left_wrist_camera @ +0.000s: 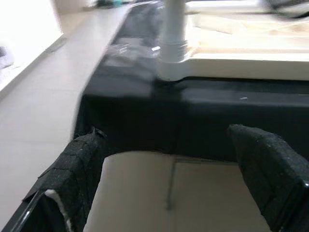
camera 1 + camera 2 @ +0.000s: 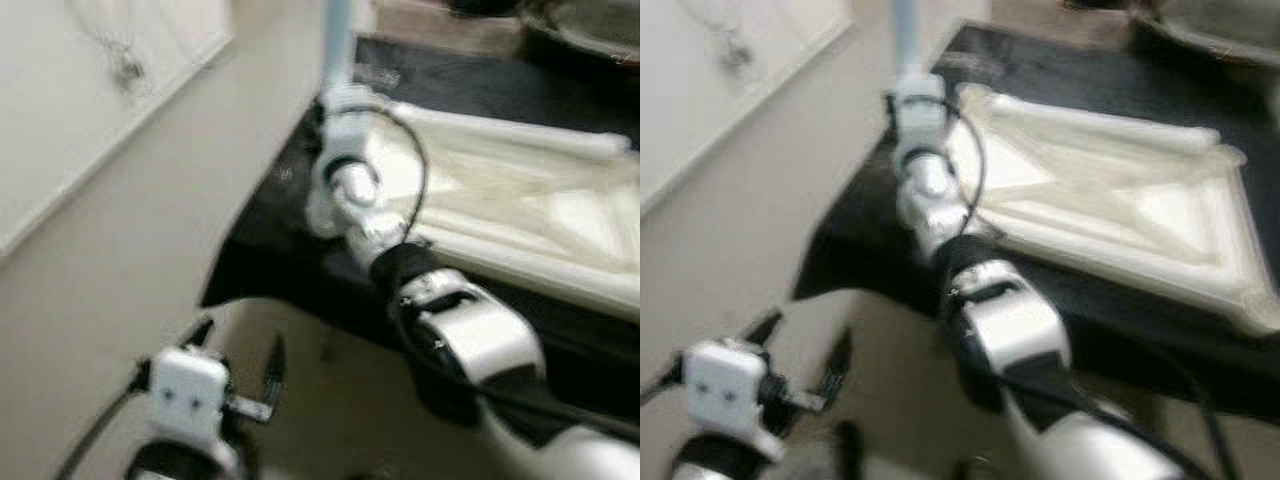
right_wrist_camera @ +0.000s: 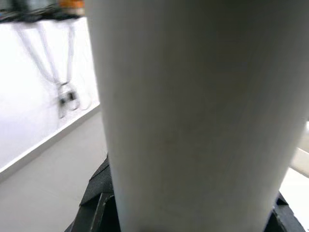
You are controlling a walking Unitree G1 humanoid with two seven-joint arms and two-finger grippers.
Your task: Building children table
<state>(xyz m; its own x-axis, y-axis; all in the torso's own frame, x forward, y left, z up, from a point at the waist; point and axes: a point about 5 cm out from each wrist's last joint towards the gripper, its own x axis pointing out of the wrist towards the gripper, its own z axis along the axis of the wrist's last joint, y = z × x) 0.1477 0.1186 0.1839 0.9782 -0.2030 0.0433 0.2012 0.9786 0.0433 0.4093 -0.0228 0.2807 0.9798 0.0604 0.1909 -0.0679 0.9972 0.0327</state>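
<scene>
Two blurred head views show a white plastic children's tabletop (image 2: pixel 1110 190) lying underside up, its ribs crossing in a frame, on a black cloth-covered surface (image 2: pixel 290 240) above a beige floor (image 2: pixel 130 250). A pale blue-white round table leg (image 2: pixel 338 45) stands upright at the tabletop's near left corner, and the right gripper (image 2: pixel 335 100) sits at the foot of that leg, its silver arm reaching in from the lower right. The left gripper (image 2: pixel 240 365) hangs at about the height of the black surface in front of the cloth's edge, black fingers spread and holding nothing. Its wrist view shows what the head views lose to blur: the leg (image 1: pixel 173 38) meets a white socket at the tabletop's corner, framed by the two parted fingers (image 1: pixel 72 169). Seen from the right wrist, the leg (image 3: pixel 193 116) looms close and upright, with black fingers (image 3: pixel 96 203) against its sides, clamped around it.
</scene>
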